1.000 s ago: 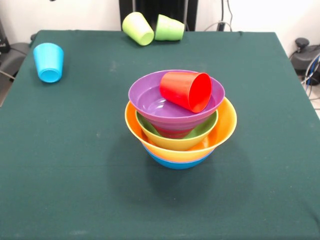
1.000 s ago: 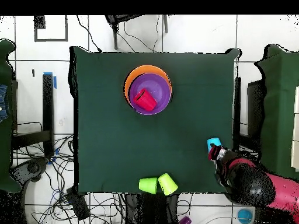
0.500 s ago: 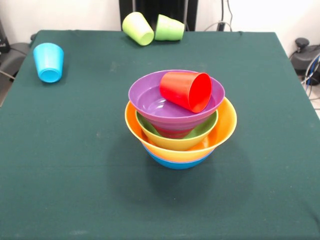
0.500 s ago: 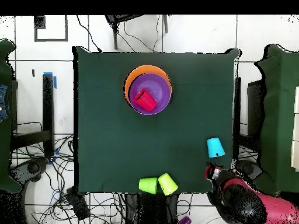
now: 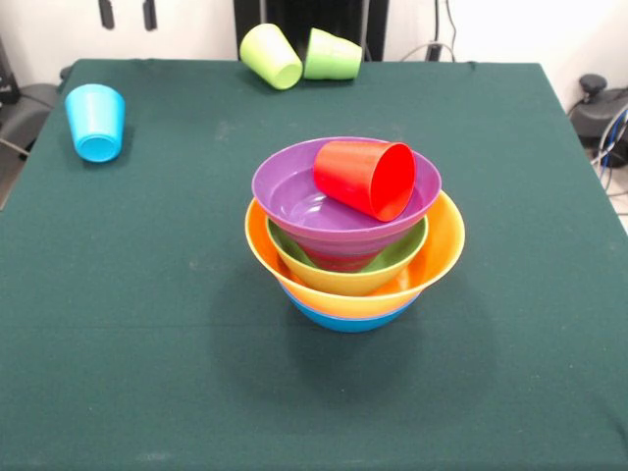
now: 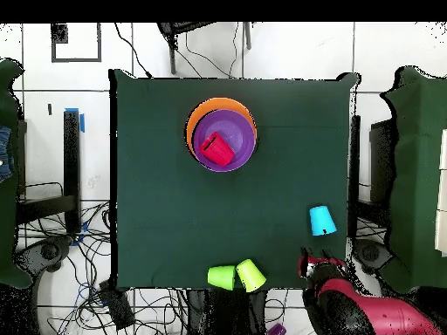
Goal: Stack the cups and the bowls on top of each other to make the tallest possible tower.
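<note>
The tower stands mid-table: a blue bowl (image 5: 343, 320) at the bottom, then the large orange bowl (image 5: 447, 245), a green bowl (image 5: 394, 257) and a purple bowl (image 5: 289, 191) on top. A red rim shows under the purple bowl. The red cup (image 5: 365, 177) lies on its side in the purple bowl (image 6: 236, 148). The sky blue cup (image 5: 95, 120) lies alone near the far left corner. The yellow-green cup (image 5: 271, 55) and green cup (image 5: 332, 55) lie on their sides at the far edge. My gripper (image 5: 128, 12) is open and empty, only its tips showing, beyond the sky blue cup (image 6: 322, 221).
The table (image 5: 147, 343) is covered with dark green cloth. In the overhead view my arm (image 6: 375, 316) hangs over the table's corner by the base. Cables and black equipment (image 5: 599, 108) lie beside the table's edge.
My arm has drawn back from the sky blue cup toward the base and the table's edge. The cup is now fully uncovered. My gripper's tips have come into the front view.
</note>
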Controlling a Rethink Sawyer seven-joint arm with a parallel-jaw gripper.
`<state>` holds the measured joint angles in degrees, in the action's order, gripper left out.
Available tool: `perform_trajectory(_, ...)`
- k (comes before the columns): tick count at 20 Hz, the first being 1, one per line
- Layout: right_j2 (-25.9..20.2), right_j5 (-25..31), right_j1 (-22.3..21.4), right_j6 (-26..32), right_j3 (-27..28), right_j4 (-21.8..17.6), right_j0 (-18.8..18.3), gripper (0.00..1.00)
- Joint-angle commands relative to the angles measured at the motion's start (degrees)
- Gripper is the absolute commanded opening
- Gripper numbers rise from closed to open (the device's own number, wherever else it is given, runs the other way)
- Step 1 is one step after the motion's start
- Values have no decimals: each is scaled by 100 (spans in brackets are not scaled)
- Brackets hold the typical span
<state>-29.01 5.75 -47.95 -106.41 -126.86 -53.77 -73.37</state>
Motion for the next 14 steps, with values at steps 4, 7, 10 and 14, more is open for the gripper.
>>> perform_trajectory(4,1080,-1054,1601,-274,1009,-1172,599,100)
perform_trajectory(7,1078,-1010,1784,-230,1200,-1184,585,100)
perform_trajectory(10,1168,-1014,1866,-238,1353,-1152,648,100)
perform_trajectory(14,1124,-891,1952,-260,1487,-1000,554,100)
